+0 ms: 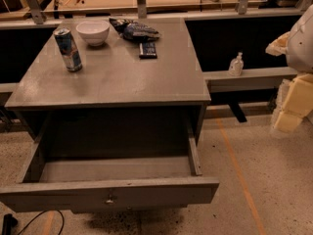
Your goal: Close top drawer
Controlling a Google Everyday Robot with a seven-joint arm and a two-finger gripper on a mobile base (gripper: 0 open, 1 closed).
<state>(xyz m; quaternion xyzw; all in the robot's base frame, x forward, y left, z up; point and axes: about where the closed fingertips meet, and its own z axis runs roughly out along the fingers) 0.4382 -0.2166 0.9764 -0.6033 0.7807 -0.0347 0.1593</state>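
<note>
The top drawer (161, 194) of a grey cabinet (117, 82) stands pulled far out toward the camera. Its long flat front panel runs across the bottom of the view with a small round metal knob (109, 199) at its centre. The inside of the drawer shows bare grey wood with nothing in it. My gripper (292, 106), cream-yellow below a white arm part, is at the far right edge, off to the right of the cabinet, apart from the drawer and well above the height of the cabinet top.
On the cabinet top stand a drink can (68, 49), a white bowl (93, 32), a crumpled snack bag (137, 31) and a dark flat packet (147, 50). A small pump bottle (236, 65) stands on a ledge to the right. A black cable (44, 219) lies on the floor at the bottom left.
</note>
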